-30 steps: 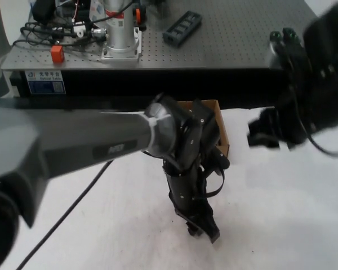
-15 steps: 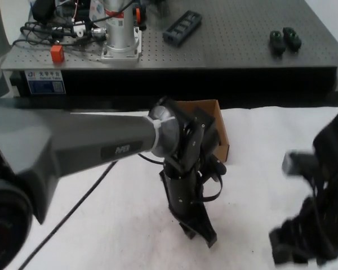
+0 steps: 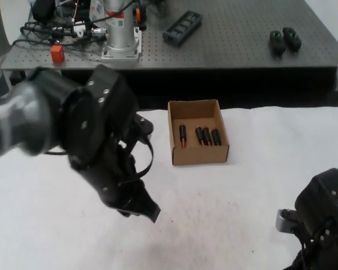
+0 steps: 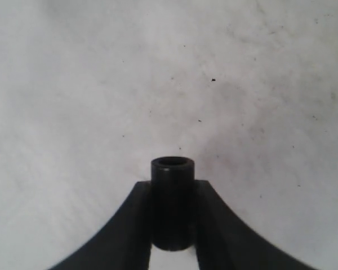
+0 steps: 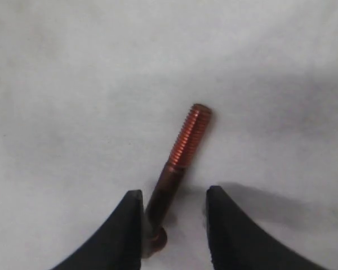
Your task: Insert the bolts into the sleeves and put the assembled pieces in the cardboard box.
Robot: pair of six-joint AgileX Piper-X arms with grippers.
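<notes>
High view: cardboard box [image 3: 200,154] sits on the white cloth [image 3: 242,185], roughly mid-scene, open side up. Four assembled pieces [image 3: 206,135] lie inside on the box floor: one on its left side, three close together toward its right. Left arm [image 3: 96,140] is left of the box, wrist pointing down, left gripper [image 3: 148,212] just above the cloth, nearer than the box and left of it. Can't read its jaws from here. Right arm [image 3: 327,219] is at the near right corner, well apart from the box. Far side: perforated metal plate [image 3: 242,34] carrying a black slotted tray [image 3: 182,27], an orange block [image 3: 57,53], a metal post [image 3: 121,28] and two black knobs [image 3: 284,39].

Left wrist view: left gripper [image 4: 173,190] is clenched on a black sleeve [image 4: 173,169], one finger on each side, both touching. The sleeve runs along the fingers, its open bore facing away from the wrist and sticking out past the fingertips. Speckled white cloth [image 4: 101,84] lies under it.

Right wrist view: right gripper [image 5: 173,192] is released, jaws spread. A copper bolt [image 5: 177,160] lies on the cloth [image 5: 73,84] in the gap. Its head end rests against one finger [image 5: 132,225], with a clear gap to the other, so it isn't clamped. Its threaded end points away from the wrist, past the fingertips, tilted off the finger line.
</notes>
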